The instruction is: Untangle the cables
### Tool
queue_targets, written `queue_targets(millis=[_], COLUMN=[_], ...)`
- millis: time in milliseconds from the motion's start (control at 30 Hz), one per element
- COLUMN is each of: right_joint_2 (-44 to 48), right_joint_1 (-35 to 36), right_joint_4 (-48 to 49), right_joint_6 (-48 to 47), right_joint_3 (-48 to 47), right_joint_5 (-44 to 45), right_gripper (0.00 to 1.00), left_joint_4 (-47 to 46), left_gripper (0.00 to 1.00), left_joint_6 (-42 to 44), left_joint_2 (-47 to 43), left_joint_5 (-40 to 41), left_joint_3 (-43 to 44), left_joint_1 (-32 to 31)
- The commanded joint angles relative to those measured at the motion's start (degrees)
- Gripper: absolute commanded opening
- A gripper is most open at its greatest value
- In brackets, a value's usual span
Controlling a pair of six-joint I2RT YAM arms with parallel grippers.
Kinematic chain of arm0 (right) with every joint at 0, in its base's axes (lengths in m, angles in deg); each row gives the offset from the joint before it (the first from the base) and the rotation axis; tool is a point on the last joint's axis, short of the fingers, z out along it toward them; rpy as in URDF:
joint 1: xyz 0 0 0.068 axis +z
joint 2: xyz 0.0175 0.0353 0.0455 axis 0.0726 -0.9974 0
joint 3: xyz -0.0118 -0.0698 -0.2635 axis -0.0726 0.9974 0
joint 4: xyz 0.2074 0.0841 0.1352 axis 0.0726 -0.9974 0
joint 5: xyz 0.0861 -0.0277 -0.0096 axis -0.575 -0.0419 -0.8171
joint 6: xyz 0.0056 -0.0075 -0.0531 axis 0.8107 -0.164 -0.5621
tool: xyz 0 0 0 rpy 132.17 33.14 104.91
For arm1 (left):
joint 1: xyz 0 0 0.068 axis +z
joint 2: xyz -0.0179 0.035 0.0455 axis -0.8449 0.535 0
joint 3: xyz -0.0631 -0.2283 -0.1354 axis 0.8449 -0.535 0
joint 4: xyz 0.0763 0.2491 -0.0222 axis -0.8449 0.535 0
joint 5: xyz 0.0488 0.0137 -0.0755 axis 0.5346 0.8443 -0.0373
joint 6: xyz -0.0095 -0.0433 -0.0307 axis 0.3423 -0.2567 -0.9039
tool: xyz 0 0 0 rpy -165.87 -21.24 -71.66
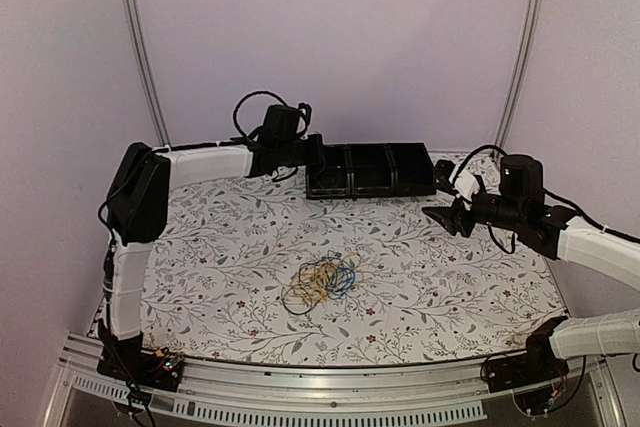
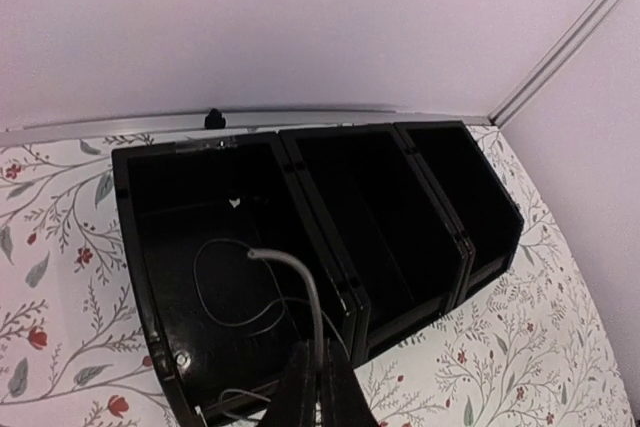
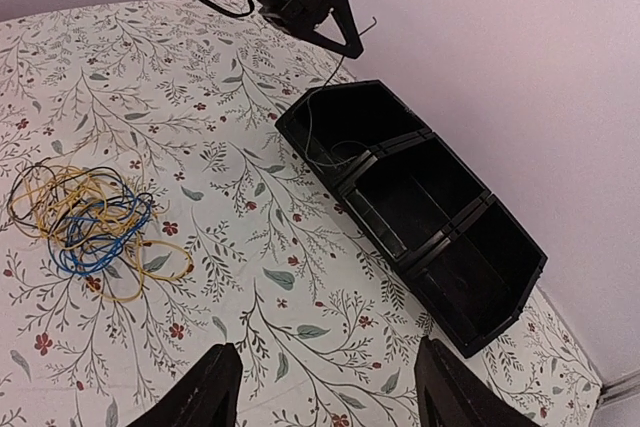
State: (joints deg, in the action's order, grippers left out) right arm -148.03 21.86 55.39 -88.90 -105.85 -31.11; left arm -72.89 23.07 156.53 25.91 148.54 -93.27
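Observation:
A tangle of thin cables (image 1: 320,282), yellow-orange, blue and dark, lies on the floral cloth at the middle; the right wrist view has this pile (image 3: 90,222) at its left. My left gripper (image 1: 318,157) hangs over the left compartment of the black bin (image 1: 372,187). Seen from its wrist, the left gripper (image 2: 320,349) is shut on a whitish cable (image 2: 300,282) that arches up from between the fingers, with its thin loops lying inside that compartment. My right gripper (image 1: 440,215) hovers open over the cloth to the right, and nothing lies between its fingers (image 3: 222,379).
The black bin (image 3: 480,322) has three compartments and stands at the back of the table against the wall; its middle and right compartments look empty. Metal frame posts (image 1: 138,42) rise at both back corners. The table's front rail (image 1: 320,387) runs between the arm bases.

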Motion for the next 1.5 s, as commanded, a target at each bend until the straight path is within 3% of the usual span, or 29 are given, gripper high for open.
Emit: queue_targets(millis=[0, 400, 767, 1000, 1233, 1333, 1467], right_joint_2=[-0.77, -2.54, -4.07, -3.63, -3.32, -3.10, -2.91], right_joint_1=[-0.49, -0.73, -0.87, -0.88, -0.88, -0.87, -0.86], right_joint_4=[1.80, 2.83, 3.10, 3.01, 2.71, 2.68, 1.97], right_joint_6=[-0.98, -1.93, -2.96, -3.14, -3.87, -4.30, -4.78], right_joint_3=[0.55, 1.14, 1.17, 1.26, 1.51, 1.76, 1.93], right_joint_5=[1.73, 3.09, 3.35, 3.14, 2.51, 2.52, 1.30], right_gripper=[0.63, 0.63, 0.63, 0.63, 0.63, 0.63, 0.63], left_joint_4=[-0.62, 1.84, 5.69, 10.83, 11.56, 11.51, 11.65], left_gripper=[0.00, 0.00, 0.01, 0.40, 0.63, 0.67, 0.64], left_joint_6=[5.30, 11.87, 13.02, 14.43, 17.18, 17.41, 14.72], left_joint_2=[5.59, 15.30, 17.33, 9.88, -4.64, -11.53, -22.53], left_joint_5=[4.47, 6.53, 3.93, 5.52, 7.86, 7.63, 6.68], left_joint_3=[6.40, 17.24, 18.81, 15.58, 3.55, -3.13, -16.21], left_joint_1=[-0.17, 0.42, 0.52, 0.47, 0.36, -0.20, -2.52])
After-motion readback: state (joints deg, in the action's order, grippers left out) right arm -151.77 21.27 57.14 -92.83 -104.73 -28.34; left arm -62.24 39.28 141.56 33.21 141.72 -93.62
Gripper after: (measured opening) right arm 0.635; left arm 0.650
